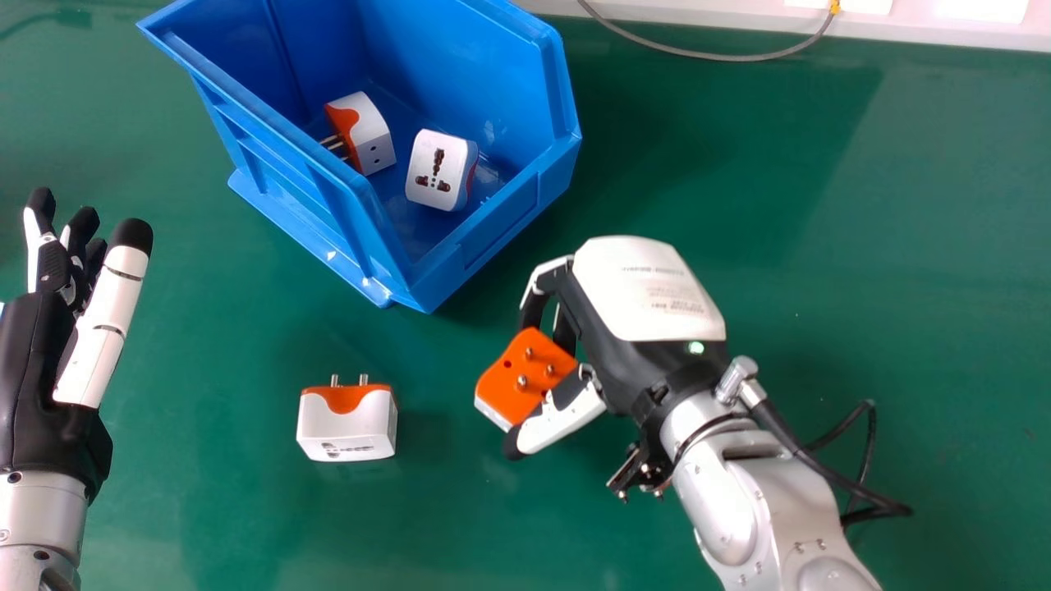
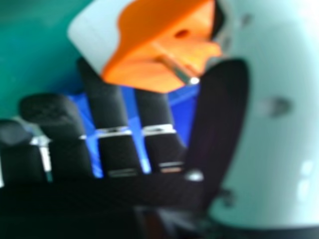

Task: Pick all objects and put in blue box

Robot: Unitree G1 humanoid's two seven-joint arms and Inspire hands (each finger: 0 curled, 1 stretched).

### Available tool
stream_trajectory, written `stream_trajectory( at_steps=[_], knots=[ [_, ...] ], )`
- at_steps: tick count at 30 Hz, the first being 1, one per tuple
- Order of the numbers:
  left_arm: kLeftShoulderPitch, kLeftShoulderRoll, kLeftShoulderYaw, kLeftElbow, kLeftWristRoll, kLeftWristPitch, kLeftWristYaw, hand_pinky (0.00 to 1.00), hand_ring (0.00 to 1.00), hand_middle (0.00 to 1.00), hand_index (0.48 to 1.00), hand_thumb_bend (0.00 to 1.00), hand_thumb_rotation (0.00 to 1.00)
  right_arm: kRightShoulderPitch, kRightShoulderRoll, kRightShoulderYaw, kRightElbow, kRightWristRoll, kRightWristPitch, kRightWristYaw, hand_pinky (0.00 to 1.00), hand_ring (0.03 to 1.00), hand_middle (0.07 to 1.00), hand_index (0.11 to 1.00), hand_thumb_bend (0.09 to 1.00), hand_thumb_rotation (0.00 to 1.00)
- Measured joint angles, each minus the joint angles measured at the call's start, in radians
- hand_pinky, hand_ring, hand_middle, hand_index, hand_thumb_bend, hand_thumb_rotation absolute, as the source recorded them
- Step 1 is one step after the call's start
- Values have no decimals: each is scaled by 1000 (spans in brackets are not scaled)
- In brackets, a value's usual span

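"Left hand [image 1: 33,361], far left?"
"Fingers extended."
"Next?"
"Blue box [image 1: 501,222] with two plug adapters [image 1: 435,168] inside; nearer, another adapter [image 1: 349,423] on the green table [image 1: 205,509], between both hands."
"And the right hand [image 1: 649,287]?"
"Pinching a fourth adapter [image 1: 502,382] between thumb and fingers, left of its palm, prongs facing up."

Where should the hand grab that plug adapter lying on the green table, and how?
Probably by the left and right sides of the adapter, coming from above: both stand free, and its metal prongs point toward the blue box, clear of that grip.
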Motion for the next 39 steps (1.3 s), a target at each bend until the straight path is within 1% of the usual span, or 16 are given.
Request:
stream_trajectory(
  at_steps=[4, 7, 8, 10, 11, 13, 14, 17, 22, 23, 24, 29, 34, 39],
  knots=[
    [-1, 0, 0, 0, 0, 5, 1, 1000, 1000, 1000, 1000, 555, 737, 8, -12, -20, -57, -3, 4, 26, 93, 148, 411, 482, 521, 23],
    [-1, -1, -1, -1, 0, 10, 4, 1000, 1000, 1000, 1000, 555, 737, 14, -26, -33, -122, -18, 3, 41, 93, 148, 411, 482, 521, 23],
    [-1, -1, -2, -1, 1, 11, 5, 1000, 1000, 1000, 1000, 557, 737, 15, -30, -35, -138, -28, 2, 44, 106, 164, 408, 491, 519, 18],
    [-1, -1, -2, -1, 4, 11, 7, 1000, 1000, 1000, 1000, 557, 737, 17, -38, -46, -174, -33, -3, 60, 106, 164, 408, 491, 519, 18],
    [-1, -1, -2, -1, 6, 11, 9, 1000, 1000, 1000, 1000, 559, 737, 18, -41, -54, -190, -33, -3, 66, 117, 195, 414, 499, 515, 14],
    [-2, -1, -2, 1, 6, 10, 10, 1000, 1000, 1000, 1000, 559, 737, 18, -42, -72, -215, -33, -7, 77, 117, 195, 414, 499, 515, 14],
    [-3, -1, -2, 3, 6, 10, 10, 1000, 1000, 1000, 1000, 560, 737, 18, -43, -79, -226, -33, -9, 85, 120, 222, 416, 503, 513, 11],
    [-10, -1, -2, 15, 5, 9, 8, 1000, 1000, 1000, 1000, 561, 737, 18, -44, -96, -246, -28, -26, 96, 122, 243, 418, 507, 511, 9],
    [-11, -1, -2, 26, 5, 8, 2, 1000, 1000, 1000, 1000, 562, 737, 7, -42, -136, -282, 0, -64, 100, 114, 282, 423, 512, 507, 4],
    [-11, -1, -2, 26, 5, 8, 0, 1000, 1000, 1000, 1000, 562, 737, 1, -41, -142, -283, 1, -68, 100, 114, 282, 423, 512, 507, 4],
    [-12, -1, -2, 27, 5, 8, -1, 1000, 1000, 1000, 1000, 563, 737, -7, -39, -149, -283, 2, -71, 99, 106, 304, 438, 505, 508, 3],
    [-12, 0, -2, 27, 7, 8, -1, 1000, 1000, 1000, 1000, 571, 738, -60, -24, -181, -281, 10, -89, 97, 90, 344, 466, 491, 512, 1],
    [-12, 0, -2, 26, 9, 8, -2, 1000, 1000, 1000, 1000, 573, 738, -124, -10, -197, -249, 47, -111, 92, 82, 361, 471, 490, 513, 1],
    [-11, 0, -3, 25, 13, 8, -2, 1000, 1000, 1000, 1000, 571, 737, -183, 1, -206, -204, 52, -111, 92, 68, 380, 478, 491, 514, 0]
  ],
)
